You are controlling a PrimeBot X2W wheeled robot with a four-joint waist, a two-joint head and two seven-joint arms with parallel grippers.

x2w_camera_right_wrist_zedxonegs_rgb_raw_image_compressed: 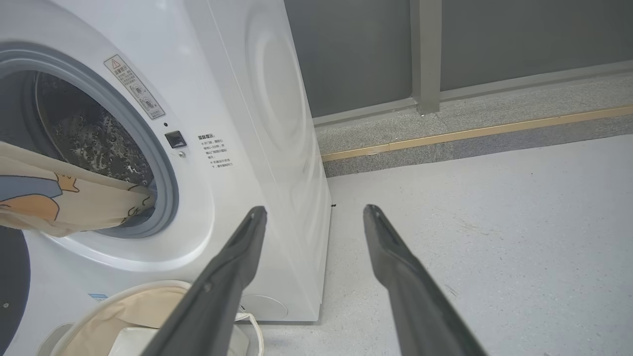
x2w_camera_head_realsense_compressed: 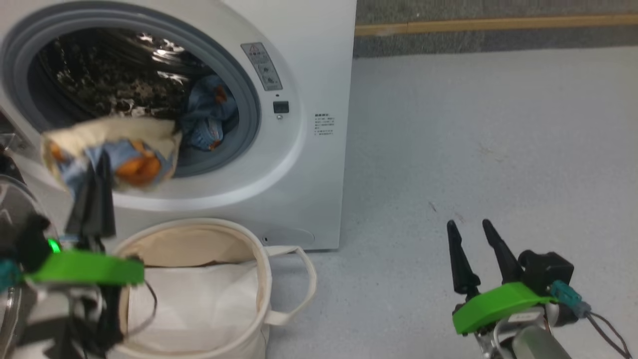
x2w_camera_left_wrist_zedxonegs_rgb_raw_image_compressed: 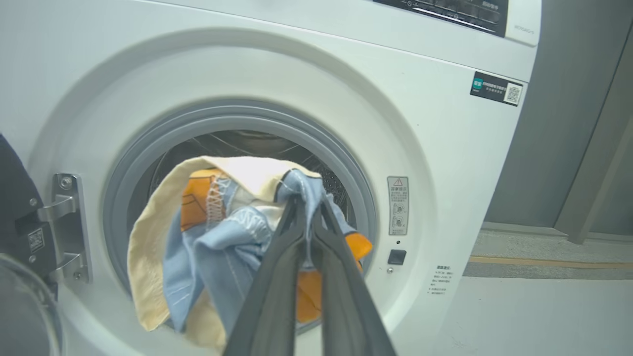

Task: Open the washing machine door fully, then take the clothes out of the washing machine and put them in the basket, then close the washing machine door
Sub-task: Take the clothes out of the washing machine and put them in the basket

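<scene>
We held the beige garment (x2w_camera_head_realsense_compressed: 114,149), printed in orange and blue, clamped tight in our left tool (x2w_camera_head_realsense_compressed: 97,164), in the air just in front of the drum mouth of the washing machine (x2w_camera_head_realsense_compressed: 309,75). The light blue garment (x2w_camera_head_realsense_compressed: 207,117) lay inside the drum, towards its right side. The washing machine door (x2w_camera_left_wrist_zedxonegs_rgb_raw_image_compressed: 20,301) stood open at the left. The basket (x2w_camera_head_realsense_compressed: 259,259) sat on the floor (x2w_camera_head_realsense_compressed: 473,124) close against the machine's front, below the mouth. Our right tool (x2w_camera_head_realsense_compressed: 468,224) hovered over the floor well to the right, jaws apart and empty.

Left gripper (x2w_camera_head_realsense_compressed: 95,162) clamps a beige garment (x2w_camera_head_realsense_compressed: 127,133) at the washing machine (x2w_camera_head_realsense_compressed: 309,70) mouth, basket (x2w_camera_head_realsense_compressed: 199,223) nearby
</scene>
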